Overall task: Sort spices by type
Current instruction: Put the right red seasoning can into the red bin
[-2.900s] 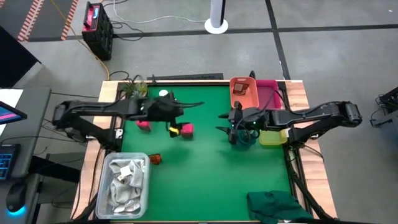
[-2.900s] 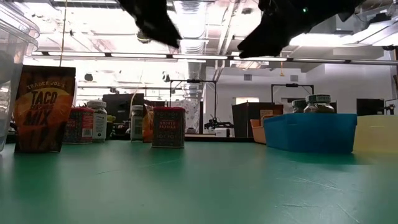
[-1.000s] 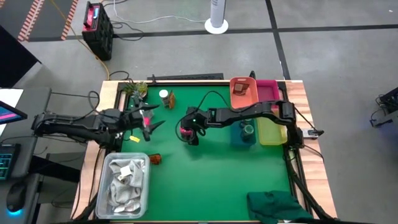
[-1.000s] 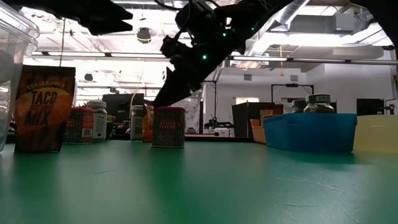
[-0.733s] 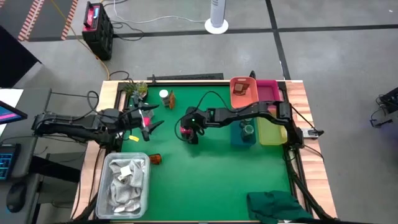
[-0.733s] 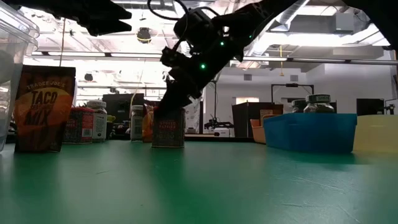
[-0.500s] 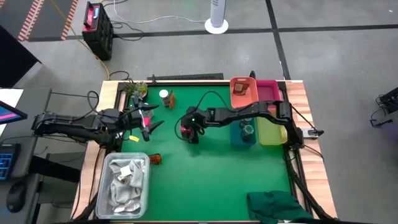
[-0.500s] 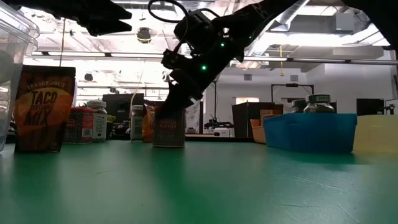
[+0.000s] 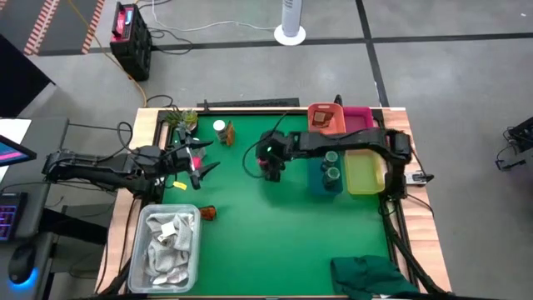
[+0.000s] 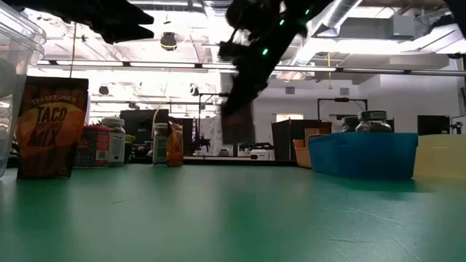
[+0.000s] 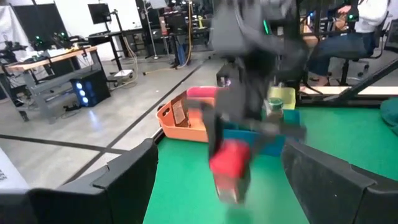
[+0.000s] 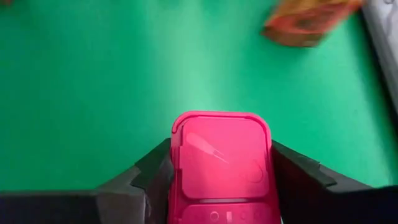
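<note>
Four coloured bins; two jars (both in blue bin); one pink tin; one packet.

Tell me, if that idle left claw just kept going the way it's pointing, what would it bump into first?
Probably the pink-red spice tin held up off the green mat by the right gripper. The open left gripper points across the table toward it, with nothing visible between. Depth is hard to judge, so it might pass underneath.
</note>
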